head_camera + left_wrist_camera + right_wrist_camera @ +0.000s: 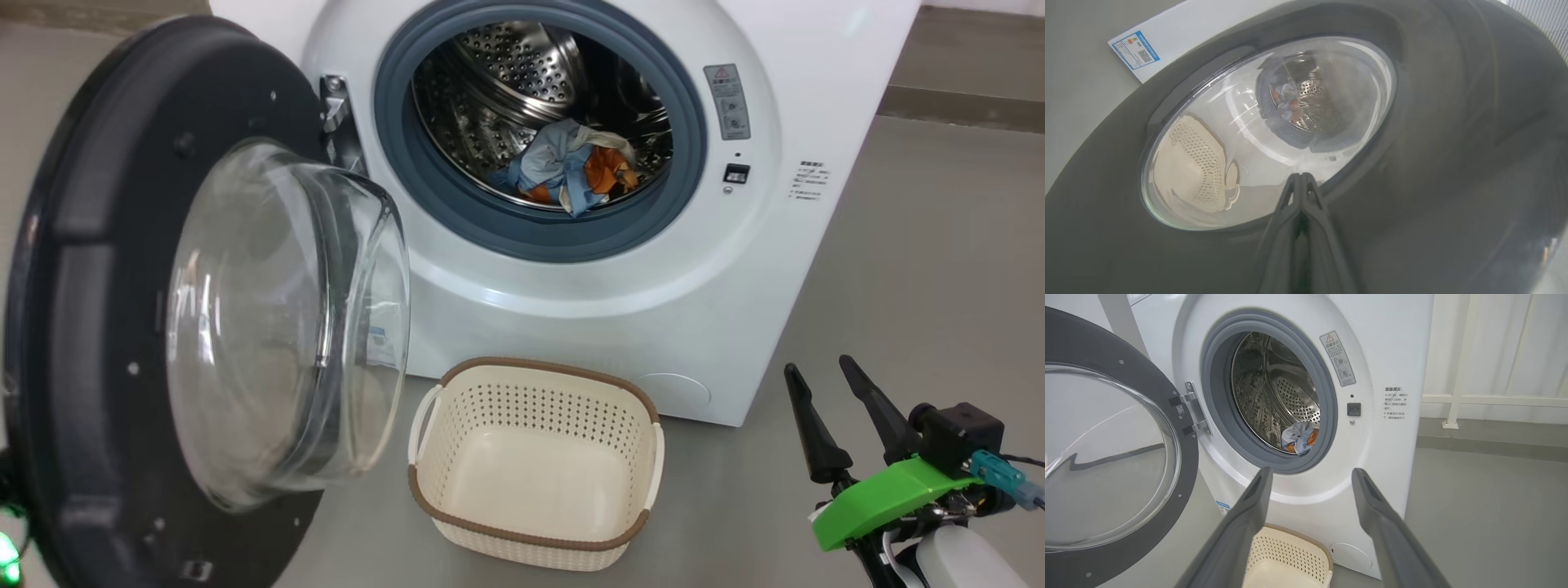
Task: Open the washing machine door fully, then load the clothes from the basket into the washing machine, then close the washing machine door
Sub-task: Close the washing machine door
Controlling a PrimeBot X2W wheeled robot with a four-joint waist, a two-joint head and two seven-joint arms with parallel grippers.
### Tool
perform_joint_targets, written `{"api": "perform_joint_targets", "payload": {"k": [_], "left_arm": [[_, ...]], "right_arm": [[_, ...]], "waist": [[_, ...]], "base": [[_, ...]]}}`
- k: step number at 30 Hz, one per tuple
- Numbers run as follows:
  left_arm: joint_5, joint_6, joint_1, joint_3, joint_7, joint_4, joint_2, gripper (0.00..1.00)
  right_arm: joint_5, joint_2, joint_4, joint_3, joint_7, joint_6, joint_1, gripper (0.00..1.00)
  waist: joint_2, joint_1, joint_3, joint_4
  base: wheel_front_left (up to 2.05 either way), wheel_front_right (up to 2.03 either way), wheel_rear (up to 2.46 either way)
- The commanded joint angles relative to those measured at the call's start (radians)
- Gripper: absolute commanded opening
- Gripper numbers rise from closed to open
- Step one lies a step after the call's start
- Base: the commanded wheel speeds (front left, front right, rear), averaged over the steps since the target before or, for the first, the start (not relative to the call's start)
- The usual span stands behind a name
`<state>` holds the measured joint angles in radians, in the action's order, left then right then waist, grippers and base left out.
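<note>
Head view: the washing machine door (82, 245) hangs open at left. The clothes (567, 167) lie in the drum (522, 65) of the washing machine (571, 286), upper centre. The basket (535, 543) sits on the floor (922, 269), lower centre. My right fingers (808, 425) are spread, lower right.

Left wrist view: my left fingers (1300, 196) are clenched together at the door's glass (1241, 122) edge.

Right wrist view: my 2 fingers, released, frame the drum.

Shell of the washing machine (571, 310): smooth white, slight sheen. Its drum (522, 73): perforated bright steel. The gasket (563, 237): matt grey-blue rubber. On the washing machine door (73, 269): black plastic ring, glossy clear glass bowl (277, 327). The clothes (571, 167): soft crumpled cloth. The basket (531, 457): cream perforated plastic, brown woven-look rim. The floor (939, 286): smooth matt grey. My right gripper (818, 365): matt dark fingers.
</note>
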<state>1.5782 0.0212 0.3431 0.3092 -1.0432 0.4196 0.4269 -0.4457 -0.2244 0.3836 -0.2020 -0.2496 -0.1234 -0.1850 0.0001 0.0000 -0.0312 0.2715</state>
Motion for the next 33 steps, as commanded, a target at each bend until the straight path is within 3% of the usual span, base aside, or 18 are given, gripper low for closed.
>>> {"api": "perform_joint_targets", "payload": {"k": [1,6,17,24,33], "left_arm": [[0.019,0.026,-0.005,0.03,-0.022,-0.088,0.024,0.0],[0.049,0.128,-0.081,0.023,-0.042,-0.299,-0.036,0.0],[0.038,0.227,-0.115,-0.03,0.013,-0.485,-0.153,0.0],[0.022,0.218,-0.074,-0.044,0.093,-0.479,-0.233,0.0],[-0.012,0.197,-0.038,-0.042,0.171,-0.453,-0.275,0.0]], "right_arm": [[-0.013,-0.007,-0.027,-0.009,-0.012,-0.007,0.007,1.0],[-0.011,0.003,-0.034,0.002,-0.012,-0.007,0.017,1.0],[-0.005,0.02,-0.039,0.004,-0.012,-0.007,0.006,1.0],[-0.002,0.021,-0.039,0.001,-0.012,-0.007,0.0,1.0],[-0.005,0.021,-0.037,-0.004,-0.012,-0.007,0.002,1.0]], "waist": [[-0.0001,0.0,-0.005,-0.015],[-0.0001,0.0,-0.008,-0.045],[-0.0001,0.0,-0.002,-0.133],[-0.0001,0.0,-0.004,-0.235],[-0.0001,0.0,0.004,-0.35]], "base": [[0.0,0.0,0.0],[0.0,0.0,0.0],[0.0,0.0,0.0],[0.0,0.0,0.0],[0.0,0.0,0.0]]}}
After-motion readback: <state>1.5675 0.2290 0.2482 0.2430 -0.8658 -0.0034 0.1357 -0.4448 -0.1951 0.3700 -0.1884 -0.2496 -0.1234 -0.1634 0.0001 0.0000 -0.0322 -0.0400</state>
